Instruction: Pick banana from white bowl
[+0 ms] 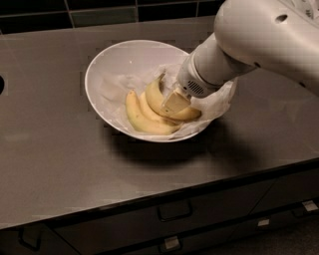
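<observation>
The large white bowl (99, 69) stands on the dark counter, lined with crumpled white paper. Three bananas lie in its middle, toward the front. The banana (156, 97) is the plump, strongly curved one on the right, with its stem tip pointing up. Two slimmer bananas (135, 117) lie side by side to its left. My gripper (175, 102) reaches down into the bowl from the upper right and sits on the middle of the banana, hiding part of it. The banana still rests in the bowl.
The dark counter (55, 164) has its front edge running along the bottom, with drawers (174, 211) below. A dark tiled wall (70, 12) runs behind. My white arm (264, 40) fills the upper right. A dark round shape (1, 84) sits at the left edge.
</observation>
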Controlling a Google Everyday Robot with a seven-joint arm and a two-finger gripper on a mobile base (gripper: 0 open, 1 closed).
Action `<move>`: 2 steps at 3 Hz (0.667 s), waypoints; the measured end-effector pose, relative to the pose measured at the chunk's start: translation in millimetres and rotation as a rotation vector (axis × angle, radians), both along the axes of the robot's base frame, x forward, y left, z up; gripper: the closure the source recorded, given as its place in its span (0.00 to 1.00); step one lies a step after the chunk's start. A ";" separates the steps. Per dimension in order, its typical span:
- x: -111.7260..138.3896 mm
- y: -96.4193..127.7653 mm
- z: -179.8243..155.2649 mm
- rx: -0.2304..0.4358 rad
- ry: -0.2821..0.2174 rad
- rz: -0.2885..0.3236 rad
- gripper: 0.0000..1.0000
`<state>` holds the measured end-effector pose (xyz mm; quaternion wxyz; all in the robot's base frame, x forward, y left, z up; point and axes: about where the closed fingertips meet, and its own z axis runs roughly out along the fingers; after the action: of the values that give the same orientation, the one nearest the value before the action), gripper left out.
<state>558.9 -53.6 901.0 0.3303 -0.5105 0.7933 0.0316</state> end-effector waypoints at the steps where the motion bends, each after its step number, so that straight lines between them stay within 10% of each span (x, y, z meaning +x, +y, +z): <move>1: 4.1 8.6 -10.5 0.009 0.034 0.019 0.38; 2: 6.5 16.7 -20.4 0.012 0.070 0.037 0.39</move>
<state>565.4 -36.9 880.6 0.3046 -0.5215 0.7947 0.0602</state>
